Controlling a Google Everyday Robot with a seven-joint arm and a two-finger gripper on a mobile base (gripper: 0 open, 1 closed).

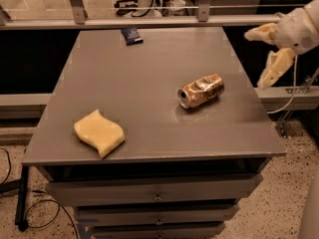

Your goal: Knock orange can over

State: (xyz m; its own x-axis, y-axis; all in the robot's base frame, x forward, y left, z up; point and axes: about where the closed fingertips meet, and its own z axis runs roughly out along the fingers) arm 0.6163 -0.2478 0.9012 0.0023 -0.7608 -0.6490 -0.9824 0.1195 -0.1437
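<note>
The gripper [269, 50], at two o'clock, has its arm [305, 25] cut by the right edge; the twelve-o'clock dark object [132, 35] is unidentifiable.
</note>
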